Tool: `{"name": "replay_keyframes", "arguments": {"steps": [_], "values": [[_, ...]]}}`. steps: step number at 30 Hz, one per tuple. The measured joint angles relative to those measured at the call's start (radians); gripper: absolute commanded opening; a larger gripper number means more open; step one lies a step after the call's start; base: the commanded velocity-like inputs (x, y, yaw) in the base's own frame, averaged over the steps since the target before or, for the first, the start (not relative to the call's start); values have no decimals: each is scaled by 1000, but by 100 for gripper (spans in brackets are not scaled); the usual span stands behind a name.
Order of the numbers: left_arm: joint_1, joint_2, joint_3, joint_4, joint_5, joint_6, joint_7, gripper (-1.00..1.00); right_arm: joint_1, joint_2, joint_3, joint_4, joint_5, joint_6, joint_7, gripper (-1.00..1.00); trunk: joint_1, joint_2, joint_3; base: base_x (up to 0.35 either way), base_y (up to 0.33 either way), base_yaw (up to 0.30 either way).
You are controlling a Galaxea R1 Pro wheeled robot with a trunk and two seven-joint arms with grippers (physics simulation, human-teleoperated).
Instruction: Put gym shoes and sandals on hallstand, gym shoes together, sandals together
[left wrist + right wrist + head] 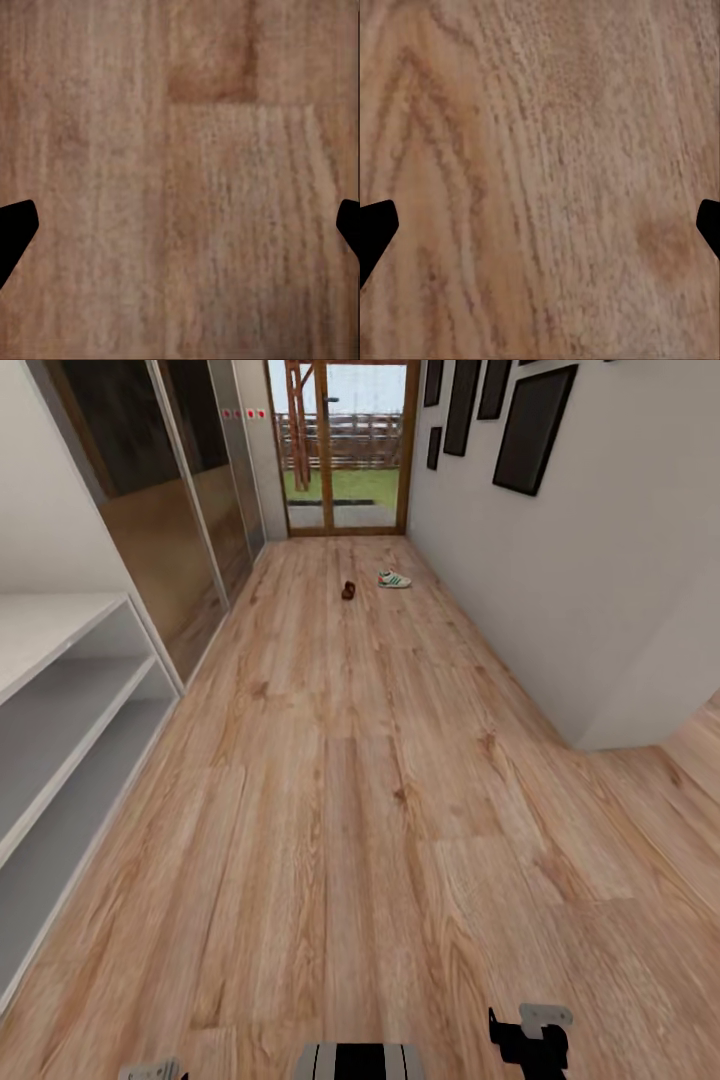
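Gym shoe (394, 579) beside sandal (348, 590), far down corridor floor (350, 780), well beyond right hand (528, 1040)

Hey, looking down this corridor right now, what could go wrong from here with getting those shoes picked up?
1. The sandal and gym shoe lie far down the corridor floor, small and apart, so approach misjudgment seems likely.
2. Only one of each appears here; the others may need searching.
3. The hallstand sits close on the left, so turning the base could clip it. Both the left gripper and right gripper are open over bare floor.
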Motion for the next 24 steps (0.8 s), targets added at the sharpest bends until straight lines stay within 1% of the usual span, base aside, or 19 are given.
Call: {"name": "replay_keyframes", "arguments": {"steps": [24], "values": [[0,1,0,0,0,0,0,100,0,0,0,0,0,0,0,100,0,0,0,338,0,0]]}}
